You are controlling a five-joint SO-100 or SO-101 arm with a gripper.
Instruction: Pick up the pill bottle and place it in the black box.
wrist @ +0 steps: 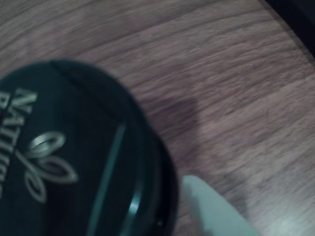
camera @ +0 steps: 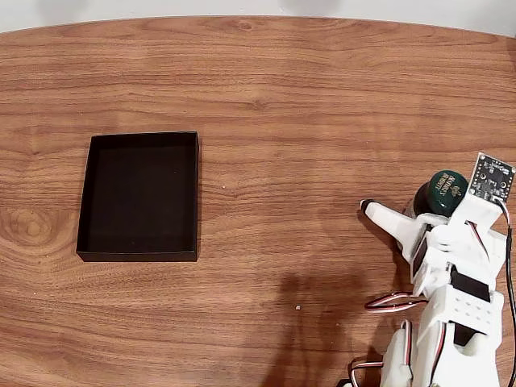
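The pill bottle (camera: 442, 190) stands upright at the right side of the wooden table, its dark green cap facing up. In the wrist view the cap (wrist: 64, 157), with pale lettering and a leaf mark, takes up the lower left. My white gripper (camera: 419, 208) is open around the bottle. One finger (camera: 379, 214) juts out to the left just in front of the bottle, and the other side is hidden under the wrist camera board. A white finger (wrist: 211, 211) shows right beside the cap. The black box (camera: 139, 193) lies empty far to the left.
The arm's white body and cables (camera: 451, 322) fill the lower right corner. Bare wood (camera: 306, 161) stretches between the bottle and the box. The table's far edge (camera: 258, 18) runs along the top.
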